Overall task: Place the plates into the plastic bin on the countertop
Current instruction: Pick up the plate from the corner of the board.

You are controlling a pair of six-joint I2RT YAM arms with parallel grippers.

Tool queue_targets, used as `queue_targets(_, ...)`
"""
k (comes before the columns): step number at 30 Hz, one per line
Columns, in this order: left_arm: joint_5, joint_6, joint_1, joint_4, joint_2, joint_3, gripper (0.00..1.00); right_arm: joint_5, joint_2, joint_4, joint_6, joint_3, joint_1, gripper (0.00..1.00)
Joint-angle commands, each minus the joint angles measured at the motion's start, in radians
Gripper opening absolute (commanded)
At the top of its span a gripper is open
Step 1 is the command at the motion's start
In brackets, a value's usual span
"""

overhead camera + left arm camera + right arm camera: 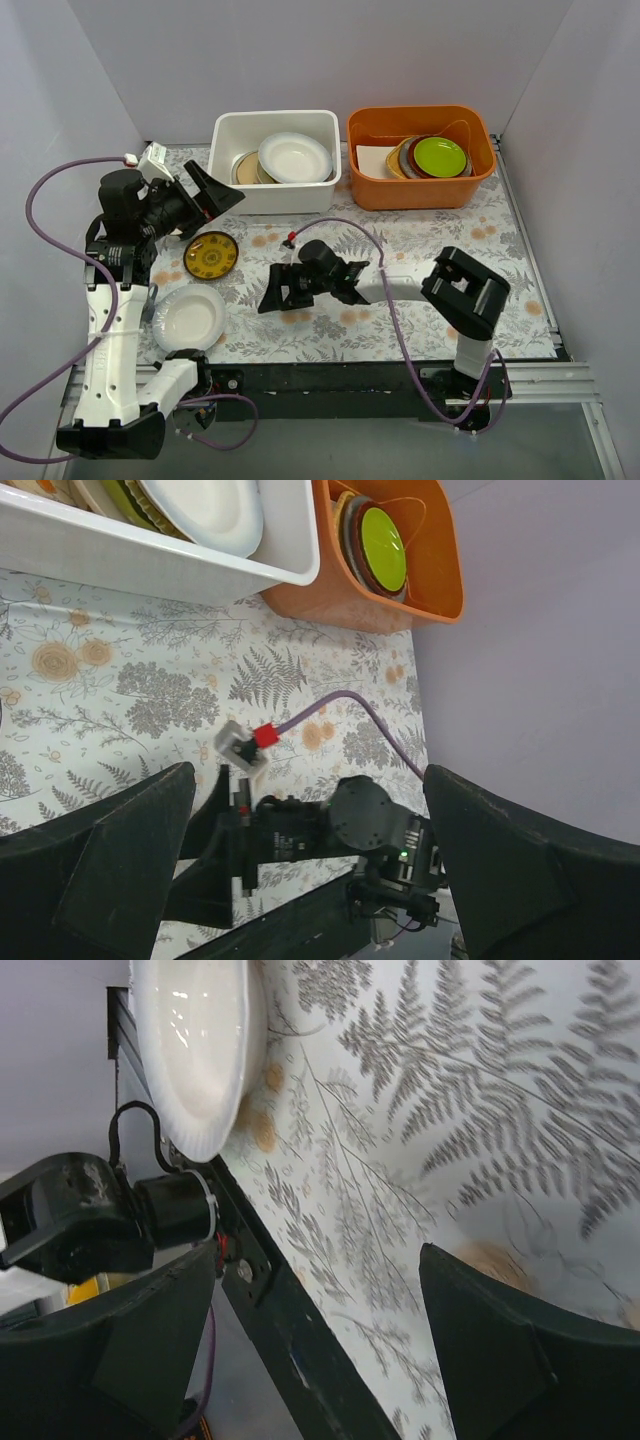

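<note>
Soft, even overhead light; bright, low in glare.

Top view clear and well exposed, with only short, faint shadows beneath the white bin (275,198) and orange tub (420,192) on the bench (510,250); slightly bowed toward the corners. Pale walls washed to a flat lilac-grey. Wrist views wider and more warped at the edges. Left tool (310,780) and right tool (318,1260) rendered as near-black, featureless shapes, soft from closeness to the lens. Small bright glints on the white plate (195,1050) in the right wrist view; fern print there smeared nearest the lens, crisper farther off. Dim below the bench edge.
</note>
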State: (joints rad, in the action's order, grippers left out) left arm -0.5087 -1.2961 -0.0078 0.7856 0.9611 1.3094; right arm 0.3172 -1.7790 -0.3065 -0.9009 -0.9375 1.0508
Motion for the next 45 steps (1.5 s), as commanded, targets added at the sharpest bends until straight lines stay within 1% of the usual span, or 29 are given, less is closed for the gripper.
queue_targets(1,-0.036,-0.025,0.006,0.012,-0.025,-0.002,0.98,-0.01,-0.094,-0.057,-0.042,-0.144,0.041,0.89)
queue_targets(8,-0.027,-0.015,0.006,0.061,-0.058,-0.01,0.98,0.006,-0.246,-0.052,-0.087,-0.299,0.057,0.81)
queue_targets(14,-0.017,-0.002,0.006,0.096,-0.074,-0.004,0.98,0.04,-0.345,-0.052,-0.107,-0.414,0.083,0.76)
queue_targets(19,-0.025,-0.003,0.006,0.101,-0.084,-0.009,0.98,0.049,-0.399,-0.04,-0.122,-0.478,0.094,0.72)
queue_targets(27,-0.03,-0.006,0.006,0.101,-0.093,-0.027,0.98,0.062,-0.471,-0.023,-0.142,-0.587,0.098,0.63)
queue_targets(31,-0.037,-0.006,0.006,0.101,-0.093,-0.033,0.98,0.06,-0.504,0.017,-0.153,-0.624,0.107,0.57)
queue_targets(32,-0.039,-0.006,0.006,0.098,-0.093,-0.036,0.98,0.057,-0.51,0.012,-0.156,-0.623,0.109,0.52)
queue_targets(34,-0.036,-0.006,0.006,0.098,-0.097,-0.039,0.98,0.057,-0.517,0.009,-0.165,-0.624,0.11,0.48)
queue_targets(35,-0.034,-0.006,0.006,0.099,-0.099,-0.041,0.98,0.059,-0.52,0.007,-0.165,-0.626,0.112,0.43)
queue_targets(38,-0.036,-0.005,0.006,0.096,-0.101,-0.047,0.98,0.068,-0.536,0.007,-0.171,-0.636,0.114,0.36)
queue_targets(45,-0.037,-0.008,0.006,0.09,-0.105,-0.062,0.98,0.086,-0.577,0.01,-0.185,-0.673,0.127,0.32)
